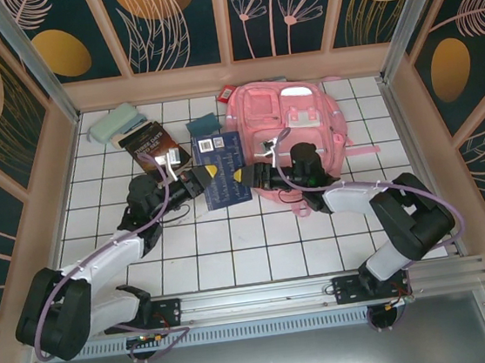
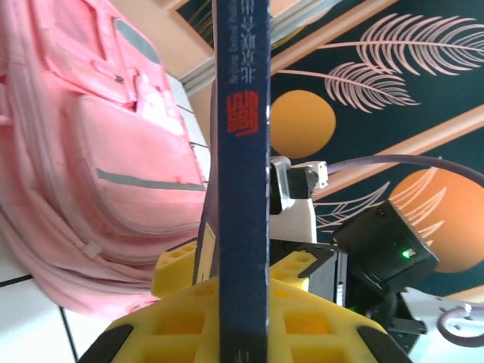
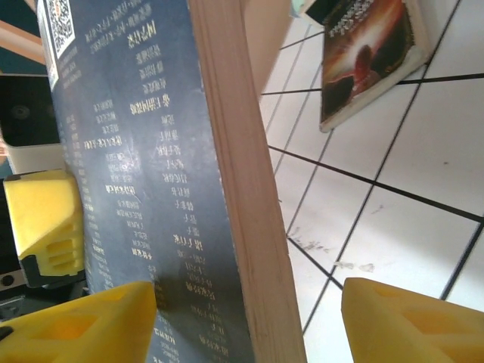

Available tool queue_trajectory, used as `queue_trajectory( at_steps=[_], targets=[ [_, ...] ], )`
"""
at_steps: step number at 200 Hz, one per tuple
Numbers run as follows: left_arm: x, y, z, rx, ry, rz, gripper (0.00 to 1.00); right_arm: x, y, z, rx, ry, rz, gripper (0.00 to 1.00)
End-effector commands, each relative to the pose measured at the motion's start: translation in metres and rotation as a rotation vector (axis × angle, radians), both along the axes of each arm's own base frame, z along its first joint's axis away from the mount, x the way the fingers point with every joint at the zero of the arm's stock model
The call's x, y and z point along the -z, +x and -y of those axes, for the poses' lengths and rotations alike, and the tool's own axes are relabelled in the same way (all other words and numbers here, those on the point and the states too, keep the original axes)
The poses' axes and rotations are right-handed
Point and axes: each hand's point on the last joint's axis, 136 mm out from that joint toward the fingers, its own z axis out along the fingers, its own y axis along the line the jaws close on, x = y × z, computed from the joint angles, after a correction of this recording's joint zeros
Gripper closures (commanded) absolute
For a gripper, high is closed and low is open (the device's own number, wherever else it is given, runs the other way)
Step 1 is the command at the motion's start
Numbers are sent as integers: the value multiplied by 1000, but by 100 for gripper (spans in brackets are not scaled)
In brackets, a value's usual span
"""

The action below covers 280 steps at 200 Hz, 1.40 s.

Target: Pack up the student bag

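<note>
White tiled table (image 1: 258, 241). Left gripper (image 1: 204, 176) clamps book (image 1: 220, 153); right gripper (image 1: 241, 176) gapes around it (not gripping). Best: firm right clamp, book level, left arm clear before swinging to bag (image 1: 298, 127).

Blue book (image 3: 144, 197): QR code (image 3: 60, 21) and small Chinese print on cover, red logo (image 2: 243, 113) on spine; wording unreadable
</note>
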Motion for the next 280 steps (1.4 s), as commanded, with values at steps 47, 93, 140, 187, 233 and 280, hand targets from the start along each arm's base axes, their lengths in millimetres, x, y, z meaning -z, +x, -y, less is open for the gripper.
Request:
queue_trajectory(
  at_steps=[47, 93, 140, 187, 233, 280],
  targets=[
    [-36, -10, 11, 97, -82, 110, 100, -59, -23, 3, -151, 226, 102, 39],
    [-16, -2, 13, 85, -33, 58, 100, -56, -24, 5, -135, 210, 84, 86],
    [0, 21, 11, 5, 113, 34, 44, -41, -4, 39, 59, 103, 79, 100],
    [13, 48, 9, -75, 228, 25, 36, -27, 12, 111, 396, -73, 79, 100],
    [34, 67, 42, -84, 505, 91, 40, -24, 12, 188, 710, -241, 72, 100],
    [56, 73, 107, -7, 782, 231, 47, -16, 2, 250, 953, -314, -4, 100]
  ],
)
